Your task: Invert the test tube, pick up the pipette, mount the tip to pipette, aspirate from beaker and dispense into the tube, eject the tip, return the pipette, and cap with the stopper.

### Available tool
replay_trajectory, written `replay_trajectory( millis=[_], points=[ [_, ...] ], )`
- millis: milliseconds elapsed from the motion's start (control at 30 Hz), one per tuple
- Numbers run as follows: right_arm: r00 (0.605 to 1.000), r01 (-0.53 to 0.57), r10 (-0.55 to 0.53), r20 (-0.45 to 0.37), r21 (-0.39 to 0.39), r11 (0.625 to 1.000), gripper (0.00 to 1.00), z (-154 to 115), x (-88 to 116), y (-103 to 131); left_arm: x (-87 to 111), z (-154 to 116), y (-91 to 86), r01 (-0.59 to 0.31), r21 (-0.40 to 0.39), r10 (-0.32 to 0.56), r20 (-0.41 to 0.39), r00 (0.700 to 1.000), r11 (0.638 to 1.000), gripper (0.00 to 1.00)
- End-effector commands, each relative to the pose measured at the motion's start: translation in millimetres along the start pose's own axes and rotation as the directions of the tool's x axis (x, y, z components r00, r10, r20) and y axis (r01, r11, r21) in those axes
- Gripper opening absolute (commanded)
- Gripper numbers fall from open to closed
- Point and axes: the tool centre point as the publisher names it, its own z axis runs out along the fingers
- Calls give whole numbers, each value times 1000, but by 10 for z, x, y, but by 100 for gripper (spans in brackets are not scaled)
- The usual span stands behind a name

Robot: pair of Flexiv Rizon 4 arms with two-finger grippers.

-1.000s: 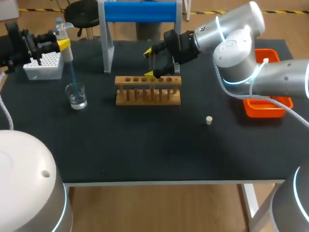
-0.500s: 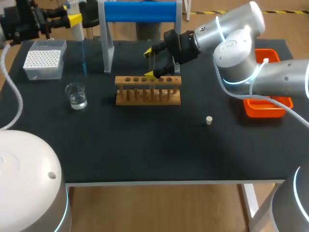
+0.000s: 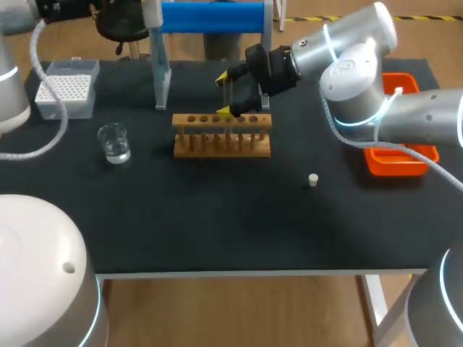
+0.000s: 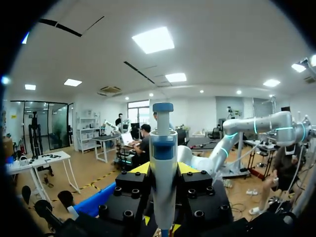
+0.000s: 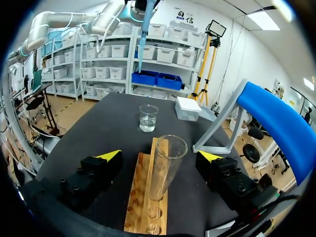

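**Left holds pipette aloft; right open around tube**

Your left gripper is clamped on the pipette, which stands upright between its fingers. In the head view that gripper is mostly cut off at the far edge. The pipette's tip is hard to separate from the blue stand leg.

Your right gripper is spread either side of the test tube, touching neither side. The tube stands upright in the rack.

Open table lies in front of the rack, with only the stopper there. The orange tray sits at the right edge; the beaker and tip box sit left.

Since a second ago, the pipette has lifted out of the beaker toward the stand. The right arm is unchanged.
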Motion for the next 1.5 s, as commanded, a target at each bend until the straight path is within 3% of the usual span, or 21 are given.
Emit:
replay_trajectory(
  millis=[33,733,1500],
  points=[
    [1000,0,0,-2,2,1000,100,-9,-5,4,-134,300,-47,2,4,-2,-34,999,1000,0],
    [1000,0,0,-2,2,1000,100,-9,-5,4,-123,1063,-40,52,36,-45,-170,984,998,0],
    [1000,0,0,-2,2,1000,100,-9,-5,4,-215,1261,86,73,27,-65,-228,971,997,0]
  ],
)
